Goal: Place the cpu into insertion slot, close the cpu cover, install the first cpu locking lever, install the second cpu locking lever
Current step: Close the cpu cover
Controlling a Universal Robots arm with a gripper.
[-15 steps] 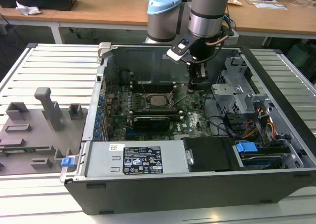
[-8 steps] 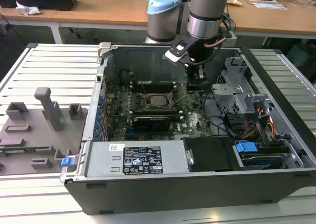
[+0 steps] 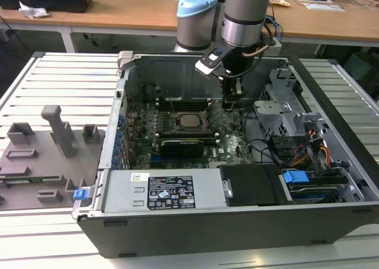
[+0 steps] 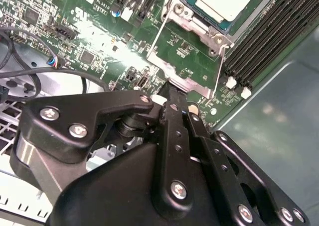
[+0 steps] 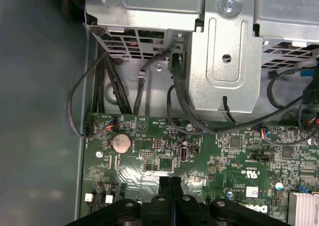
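Arm was down inside the open computer case (image 3: 118, 162). I noted the gripper (image 3: 232, 105) low over the green circuit board (image 5: 149, 159), just to the exterior view's right of the cpu (image 3: 189, 120). Jaws clenched together, nothing between them that I could see. In the second wrist view the tip sat at the edge of the socket's metal plate. The cpu lay seated in the insertion slot (image 3: 204, 122), its silver top bare, the cpu cover (image 4: 197, 29) raised open beside it. Could not tell how the levers stood.
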